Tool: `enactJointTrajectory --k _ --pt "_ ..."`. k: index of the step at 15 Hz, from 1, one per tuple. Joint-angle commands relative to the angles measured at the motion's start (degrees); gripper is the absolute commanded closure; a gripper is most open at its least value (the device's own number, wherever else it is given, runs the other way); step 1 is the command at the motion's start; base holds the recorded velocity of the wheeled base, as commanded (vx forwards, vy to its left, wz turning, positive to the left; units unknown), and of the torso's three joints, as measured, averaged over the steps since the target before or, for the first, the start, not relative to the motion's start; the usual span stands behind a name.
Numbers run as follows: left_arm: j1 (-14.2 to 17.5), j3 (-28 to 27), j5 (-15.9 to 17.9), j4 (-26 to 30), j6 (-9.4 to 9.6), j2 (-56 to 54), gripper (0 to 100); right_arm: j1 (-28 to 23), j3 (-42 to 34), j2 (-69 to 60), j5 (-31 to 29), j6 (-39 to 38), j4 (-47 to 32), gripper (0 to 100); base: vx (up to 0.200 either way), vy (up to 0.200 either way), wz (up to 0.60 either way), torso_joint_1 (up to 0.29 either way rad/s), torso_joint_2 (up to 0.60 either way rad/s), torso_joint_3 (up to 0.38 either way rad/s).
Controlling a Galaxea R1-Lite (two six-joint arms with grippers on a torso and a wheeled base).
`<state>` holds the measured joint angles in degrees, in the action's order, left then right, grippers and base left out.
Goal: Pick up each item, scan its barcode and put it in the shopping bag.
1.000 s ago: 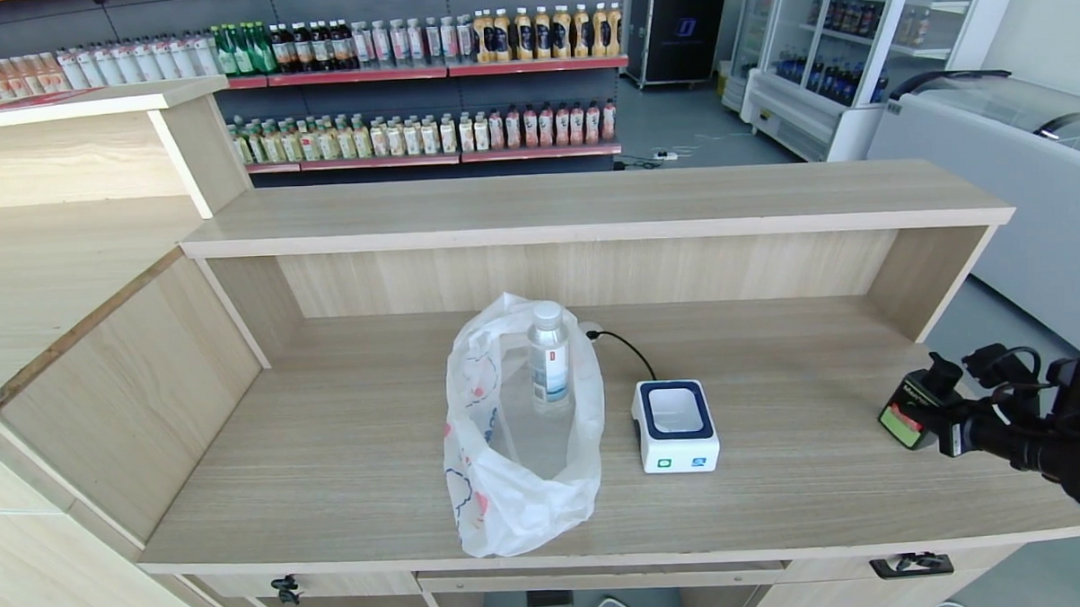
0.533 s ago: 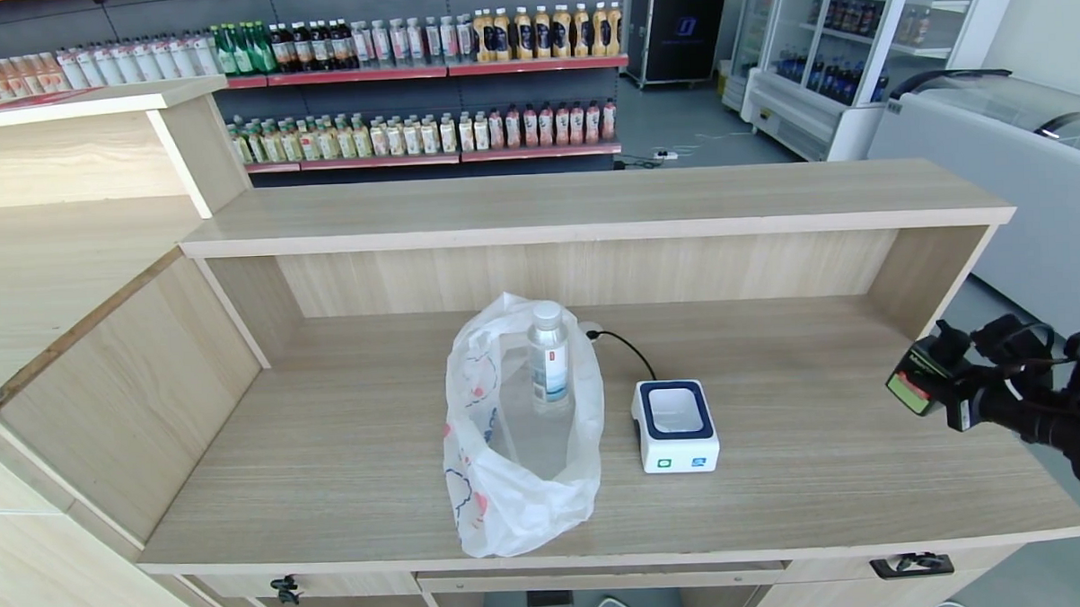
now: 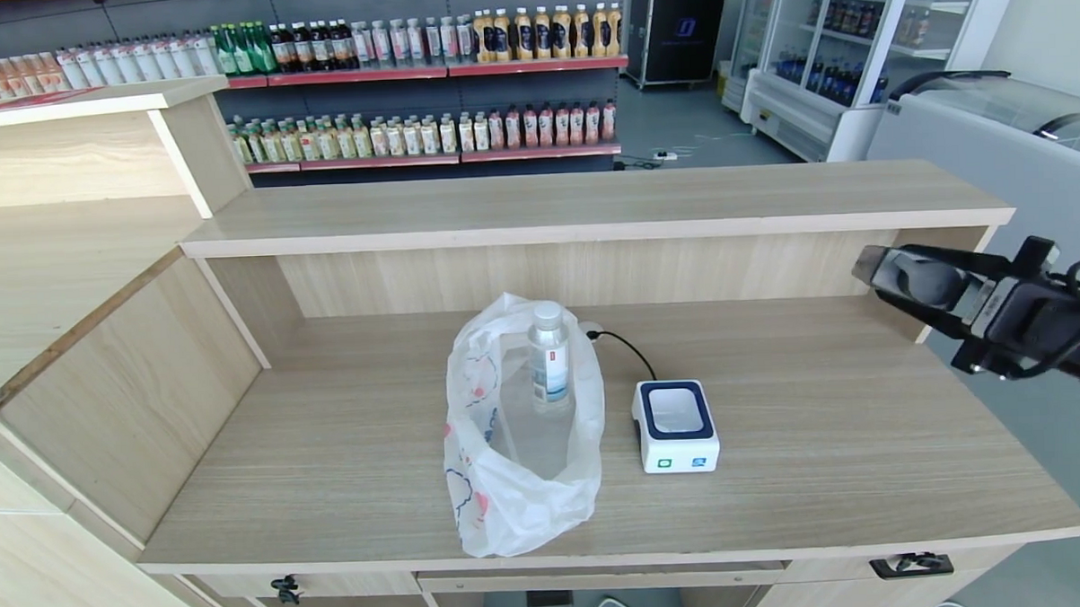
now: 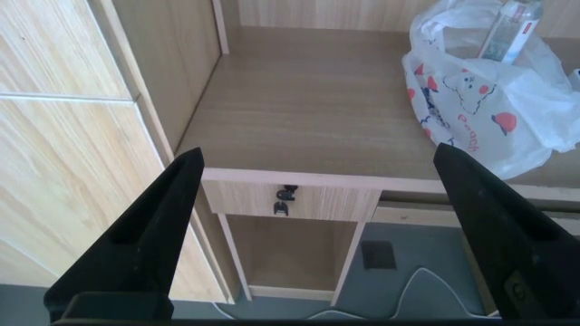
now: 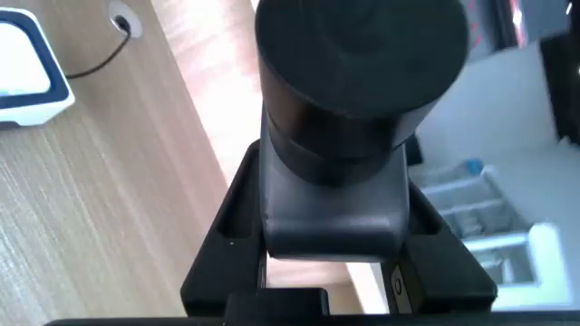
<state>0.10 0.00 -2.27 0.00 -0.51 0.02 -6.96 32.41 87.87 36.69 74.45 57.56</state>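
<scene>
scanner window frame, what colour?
Dark blue frame on the white barcode scanner; shows best in the head view.

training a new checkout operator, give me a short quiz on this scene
1. True or false: the water bottle stands upright inside the shopping bag.
2. What does the right pincer hold? A) a dark container B) the water bottle C) nothing
3. Fill in: the left pincer is ____ (open or shut).
Key: 1 true; 2 A; 3 open.
</scene>
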Motion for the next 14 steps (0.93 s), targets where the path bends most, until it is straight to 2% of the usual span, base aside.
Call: enactJointTrajectory --k 1,5,7,8,10,12,14 --pt "0.0 0.0 0.0 0.0 -0.02 0.0 0 10.2 -3.1 -13.9 0.1 13.2 -5.6 100 0.000 0.000 0.00 0.000 0.00 0.000" --pt "0.0 0.0 0.0 0.0 -0.02 0.0 0 19.4 -4.8 -18.3 -2.1 40.1 -3.9 100 0.000 0.000 0.00 0.000 0.00 0.000" --pt "0.1 0.0 0.0 0.0 -0.02 0.0 0 24.7 -7.3 -19.3 -2.3 50.1 -4.0 100 0.000 0.000 0.00 0.000 0.00 0.000" --pt "0.0 0.0 0.0 0.0 -0.02 0.0 0 26.3 -7.7 -19.8 -2.3 52.1 -3.9 100 0.000 0.000 0.00 0.000 0.00 0.000" --pt "0.0 0.0 0.0 0.0 -0.02 0.0 0 33.8 -7.6 -23.2 -2.6 59.3 -3.9 100 0.000 0.000 0.00 0.000 0.00 0.000" --pt "0.0 0.0 0.0 0.0 -0.02 0.0 0 36.9 -8.5 -27.4 -5.1 61.8 -4.3 100 0.000 0.000 0.00 0.000 0.00 0.000" --pt "0.0 0.0 0.0 0.0 -0.02 0.0 0 37.5 -8.9 -29.5 -6.6 62.7 -4.4 100 0.000 0.000 0.00 0.000 0.00 0.000"
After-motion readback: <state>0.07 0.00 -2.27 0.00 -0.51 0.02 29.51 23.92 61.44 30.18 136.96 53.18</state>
